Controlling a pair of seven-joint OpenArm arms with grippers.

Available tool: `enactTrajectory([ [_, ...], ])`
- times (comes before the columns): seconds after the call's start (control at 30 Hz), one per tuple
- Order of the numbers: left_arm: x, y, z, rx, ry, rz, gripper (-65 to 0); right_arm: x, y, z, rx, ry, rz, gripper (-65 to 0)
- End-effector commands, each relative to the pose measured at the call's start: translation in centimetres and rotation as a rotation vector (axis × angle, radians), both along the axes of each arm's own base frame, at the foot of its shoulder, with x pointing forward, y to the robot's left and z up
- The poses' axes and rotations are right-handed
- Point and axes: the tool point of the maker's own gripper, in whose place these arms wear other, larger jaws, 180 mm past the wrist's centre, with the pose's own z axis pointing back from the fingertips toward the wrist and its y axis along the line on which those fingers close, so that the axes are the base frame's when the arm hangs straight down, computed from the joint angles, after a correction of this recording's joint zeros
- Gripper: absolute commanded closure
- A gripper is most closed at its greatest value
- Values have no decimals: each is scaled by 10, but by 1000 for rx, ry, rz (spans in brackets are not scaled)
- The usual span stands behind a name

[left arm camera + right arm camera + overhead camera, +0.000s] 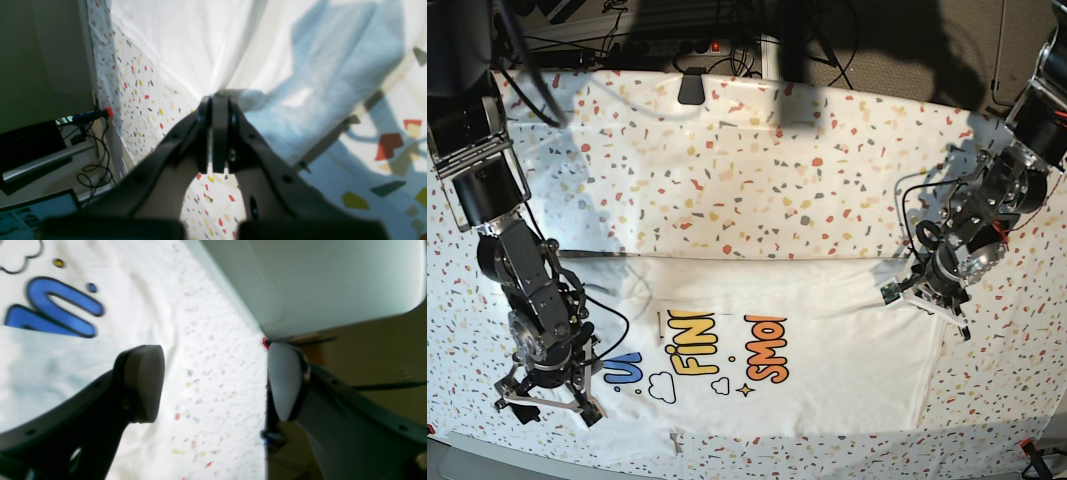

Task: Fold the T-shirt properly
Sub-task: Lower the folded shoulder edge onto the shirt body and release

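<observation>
We see the left end effector [218,133] pinching the T-shirt [827,350]; the right end effector [213,383] is spread above the surface [777,180].

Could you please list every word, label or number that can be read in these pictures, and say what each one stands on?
"FIN": yellow letters on the T-shirt front, base view; cut off where the cloth folds over.
"SMO": orange letters on the same print, to the right of the yellow.
"U": one blue letter, partly hidden behind the right pincer; the right wrist view shows only part of a blue letter.
Nothing else legible; the screen in the left wrist view is blurred.
</observation>
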Motion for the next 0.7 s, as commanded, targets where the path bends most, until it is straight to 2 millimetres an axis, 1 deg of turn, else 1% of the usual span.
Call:
enactTrajectory([
  [0.0, 14, 3, 20, -13, -53, 11, 0, 11, -2, 28, 6, -59, 5, -475],
  [0.13, 13, 2, 19, -29, -46, 16, 0, 8, 10, 9, 45, 45, 67, -475],
  [0.2, 13, 2, 19, -28, -47, 16, 0, 6, 13, 3, 64, 77, 80, -475],
  [0.47, 17, 2, 23, -29, -57, 14, 0, 6, 14, 1, 82, 85, 73, -475],
  [0.63, 19, -7, 27, -60, -78, -25, 0, 4, 11, -1, 80, 95, 59, -475],
  [0.67, 21, -7, 30, -61, -99, -24, -57, 4, 10, -1, 79, 96, 57, -475],
])
